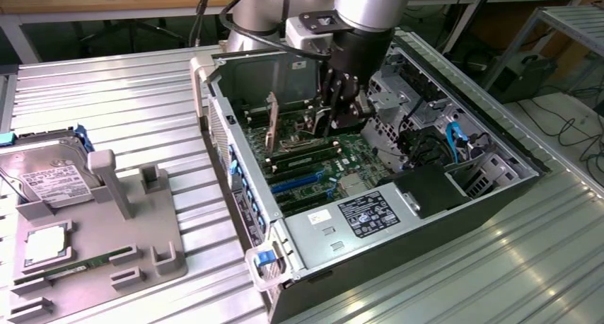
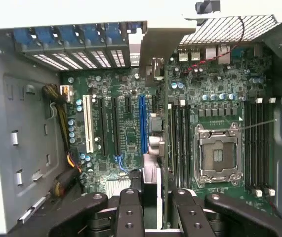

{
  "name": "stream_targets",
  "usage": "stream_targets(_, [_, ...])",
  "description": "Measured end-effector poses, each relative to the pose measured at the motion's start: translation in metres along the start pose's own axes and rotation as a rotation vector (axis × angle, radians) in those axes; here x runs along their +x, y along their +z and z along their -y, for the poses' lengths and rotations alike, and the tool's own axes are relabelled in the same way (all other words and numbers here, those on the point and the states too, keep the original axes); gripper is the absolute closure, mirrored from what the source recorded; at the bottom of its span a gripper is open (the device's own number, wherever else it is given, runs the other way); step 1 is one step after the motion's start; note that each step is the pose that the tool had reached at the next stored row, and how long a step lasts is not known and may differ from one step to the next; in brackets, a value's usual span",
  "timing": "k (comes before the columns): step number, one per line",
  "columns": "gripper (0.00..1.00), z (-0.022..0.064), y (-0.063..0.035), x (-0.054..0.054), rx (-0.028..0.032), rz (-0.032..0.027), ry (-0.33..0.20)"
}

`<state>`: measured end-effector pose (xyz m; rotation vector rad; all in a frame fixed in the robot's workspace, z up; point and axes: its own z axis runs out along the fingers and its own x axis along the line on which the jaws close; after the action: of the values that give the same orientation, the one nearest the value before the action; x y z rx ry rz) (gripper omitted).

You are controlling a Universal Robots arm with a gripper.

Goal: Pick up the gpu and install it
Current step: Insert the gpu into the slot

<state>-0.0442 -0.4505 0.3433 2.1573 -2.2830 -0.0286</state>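
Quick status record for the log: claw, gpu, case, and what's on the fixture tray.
claw: lowered inside the open computer case, shut on the gpu
gpu: held edge-on, upright over the motherboard, beside the blue slot; whether it is seated cannot be told
tray: grey fixture on the exterior view's left
tray contents: hard drive, memory stick

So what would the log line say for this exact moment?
end effector: shut on gpu | gpu: upright on edge, inside open PC case, over motherboard | CPU socket: empty
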Motion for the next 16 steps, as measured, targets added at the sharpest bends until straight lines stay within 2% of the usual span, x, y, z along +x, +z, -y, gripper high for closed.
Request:
stream_targets(1, [0.72, 0.0005, 0.0127, 0.0000, -0.0002, 0.0001, 0.000])
stream_targets(2, [0.72, 0.0005, 0.0169, 0.0000, -0.0062, -0.0003, 0.000])
stream_targets(16, [0.72, -0.0004, 0.0210, 0.0001, -0.0062, -0.0003, 0.000])
